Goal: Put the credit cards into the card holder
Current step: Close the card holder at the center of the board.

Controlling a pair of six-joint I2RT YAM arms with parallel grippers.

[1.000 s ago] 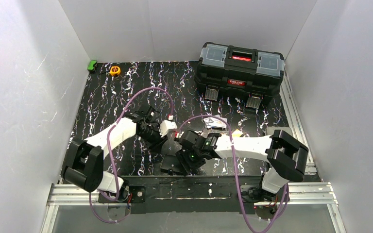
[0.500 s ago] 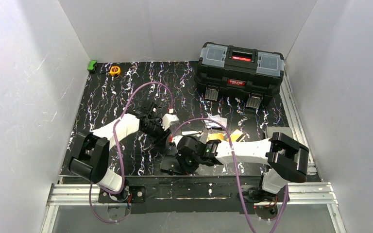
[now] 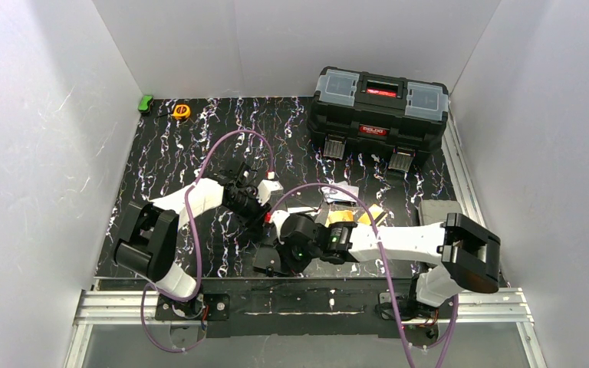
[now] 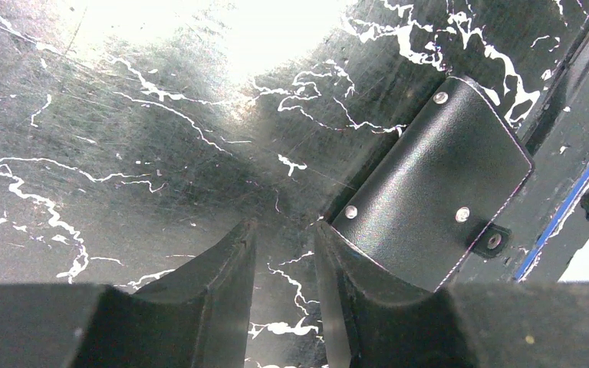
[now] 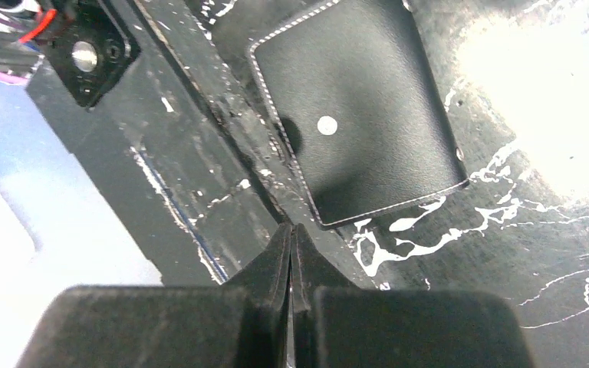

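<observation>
The card holder (image 5: 360, 115) looked light and floppy, best pinched at its stitched edge; the right gripper (image 5: 292, 238) was pressed together beside it; the left gripper (image 4: 284, 230) stood slightly spread.

Black toolbox (image 3: 380, 111) and yellow tape measure (image 3: 181, 111) sit on marbled table (image 3: 169, 161)

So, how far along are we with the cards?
Nothing looks done: the credit cards lie on the table, outside the card holder. In hand: the right pincer is shut, empty, at the holder's edge; the left pincer is open beside it. Left: getting every card in.
</observation>
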